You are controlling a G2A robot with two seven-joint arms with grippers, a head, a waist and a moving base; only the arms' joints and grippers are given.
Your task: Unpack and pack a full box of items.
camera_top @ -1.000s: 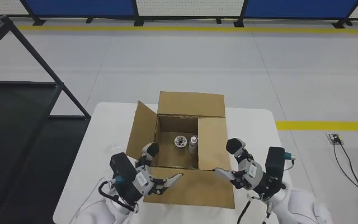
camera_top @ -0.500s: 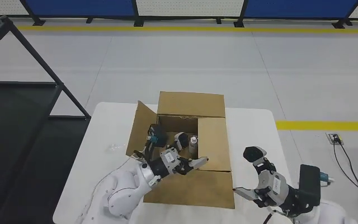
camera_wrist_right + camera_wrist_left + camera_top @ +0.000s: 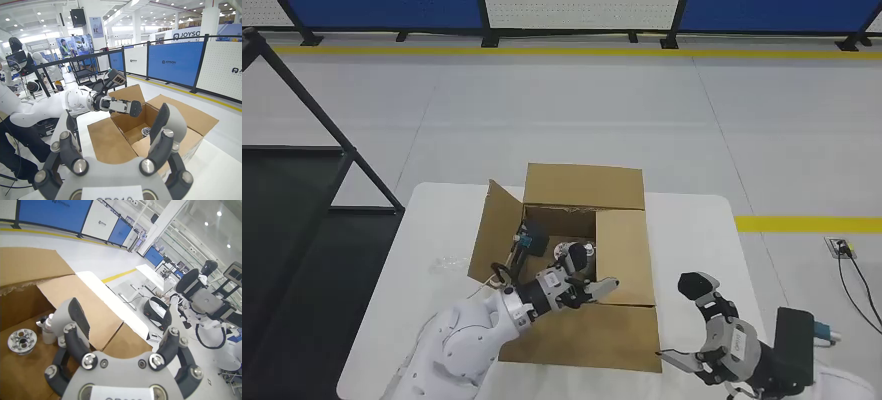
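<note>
Cardboard box (image 3: 582, 185) open on bench (image 3: 692, 225), metal hub (image 3: 22, 341) beside small bottle (image 3: 48, 332) inside, one flap (image 3: 624, 255) overhanging. Left jaws spread empty above; right jaws spread nearby

Logo print stands on blue panels (image 3: 174, 75) and white panels (image 3: 223, 75) — wrist labels (image 3: 113, 193) unreadable.

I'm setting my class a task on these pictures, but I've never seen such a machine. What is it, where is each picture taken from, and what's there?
It is a two-armed robot at a white table. One picture looks down from above its arms; the other two come from cameras on its wrists. On the table stands an open cardboard box holding a round metal part and a white bottle. The left gripper is open over the box; the right gripper is open beside it. Neither holds anything.
</note>
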